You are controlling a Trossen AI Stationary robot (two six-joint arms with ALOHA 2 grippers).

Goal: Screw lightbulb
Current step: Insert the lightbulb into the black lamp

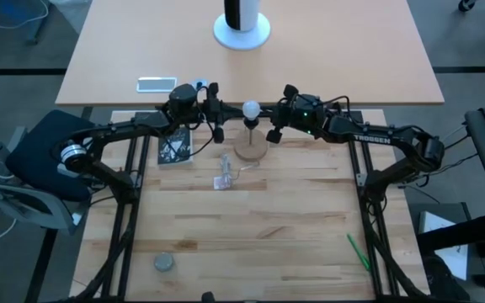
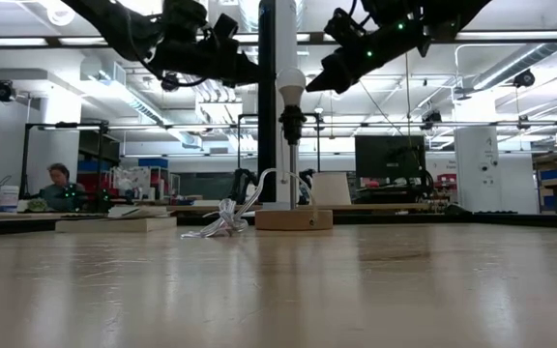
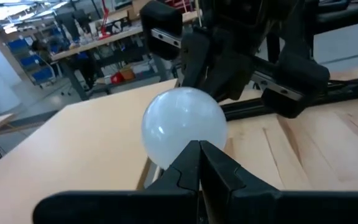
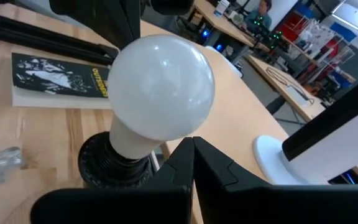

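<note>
White and round, the lightbulb [image 1: 250, 108] sat in the black socket [image 2: 291, 123] on its thin stem, near the table's [image 1: 293, 219] far edge. Both grippers had their jaws pressed together and held nothing. The left gripper [image 1: 220, 110] pointed at the bulb from one side, the right gripper [image 1: 273, 132] from the other. A clear wrapper [image 1: 225, 180] lay near the wooden disc [image 1: 251, 150]. A book [image 1: 175, 147] lay by the left arm; its yellow title read "OUTSIDERS".

Lightbulb [image 1: 250, 108] atop socket [image 2: 291, 123] on round base [image 1: 251, 150], left pincer [image 1: 219, 108] and right pincer [image 1: 274, 124] flanking it, wrapper [image 1: 225, 179] just beside base, booklet [image 1: 174, 148] left, seemingly flat on the surface [image 1: 259, 227]
</note>
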